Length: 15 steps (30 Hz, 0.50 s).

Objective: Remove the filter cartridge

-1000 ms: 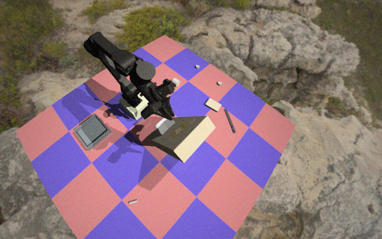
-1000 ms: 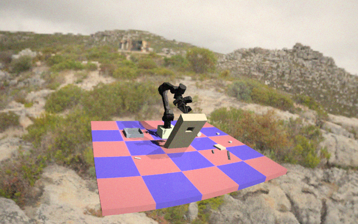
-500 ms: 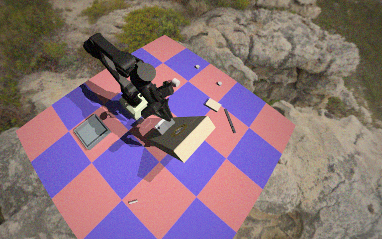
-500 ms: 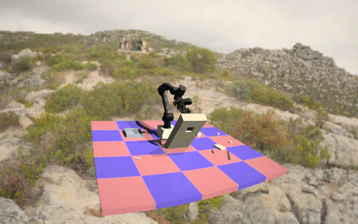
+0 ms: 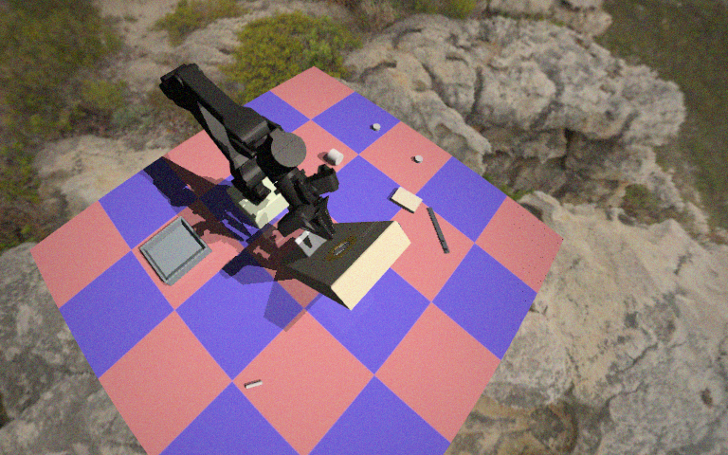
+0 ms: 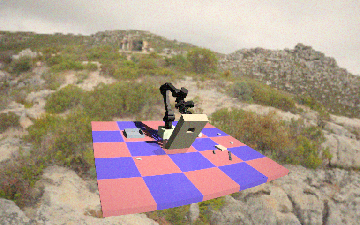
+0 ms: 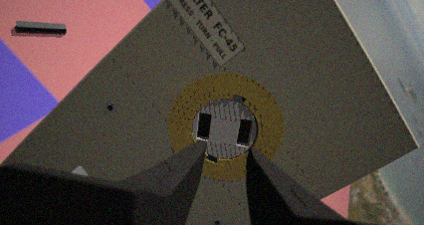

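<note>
Filter cartridge in panel, tray apart

The leaning service panel stands with its broad face tilted and a square opening near its top. Behind it rises the black arm, bent over toward its top edge. Left of the panel sits the open grey tray; right of it lie a cream block and a dark bar.
</note>
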Motion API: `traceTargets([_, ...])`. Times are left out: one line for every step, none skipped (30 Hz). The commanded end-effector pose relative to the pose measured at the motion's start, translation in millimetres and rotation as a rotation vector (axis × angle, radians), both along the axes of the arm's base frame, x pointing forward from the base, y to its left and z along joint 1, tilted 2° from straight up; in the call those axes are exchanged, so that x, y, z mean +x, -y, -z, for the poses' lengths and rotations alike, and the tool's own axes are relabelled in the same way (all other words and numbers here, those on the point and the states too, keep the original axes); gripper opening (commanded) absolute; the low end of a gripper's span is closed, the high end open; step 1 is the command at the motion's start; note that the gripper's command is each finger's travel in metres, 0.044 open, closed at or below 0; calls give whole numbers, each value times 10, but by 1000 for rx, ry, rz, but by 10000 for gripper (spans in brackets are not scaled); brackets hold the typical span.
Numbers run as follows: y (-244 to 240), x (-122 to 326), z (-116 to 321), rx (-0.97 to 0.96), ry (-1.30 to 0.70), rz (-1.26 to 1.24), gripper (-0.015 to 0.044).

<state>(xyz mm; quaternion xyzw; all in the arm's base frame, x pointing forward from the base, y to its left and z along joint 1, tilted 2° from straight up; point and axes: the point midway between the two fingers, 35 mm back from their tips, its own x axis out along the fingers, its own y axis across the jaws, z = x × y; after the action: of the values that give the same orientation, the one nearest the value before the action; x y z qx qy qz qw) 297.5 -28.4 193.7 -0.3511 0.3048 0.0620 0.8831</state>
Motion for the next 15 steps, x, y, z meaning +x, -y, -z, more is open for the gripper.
traceTargets([10, 50, 49, -4, -3, -1, 112])
traceTargets([11, 63, 59, -4, -3, -1, 112])
traceTargets([13, 75, 69, -4, -2, -1, 112])
traceTargets([15, 88, 78, -4, -2, -1, 112])
traceTargets([17, 100, 88, -4, -2, -1, 112])
traceTargets([18, 113, 98, -4, -2, -1, 112])
traceTargets([20, 125, 108, -4, -2, -1, 112])
traceTargets([22, 137, 119, -4, -2, -1, 112])
traceTargets([24, 149, 129, -4, -2, -1, 112])
traceTargets([25, 161, 139, -4, -2, -1, 112])
traceTargets([27, 173, 149, -4, -2, -1, 112])
traceTargets([29, 185, 160, -4, -2, -1, 112])
traceTargets([31, 197, 170, -4, -2, -1, 112])
traceTargets([32, 206, 179, -4, -2, -1, 112])
traceTargets([33, 211, 184, -4, -2, -1, 112])
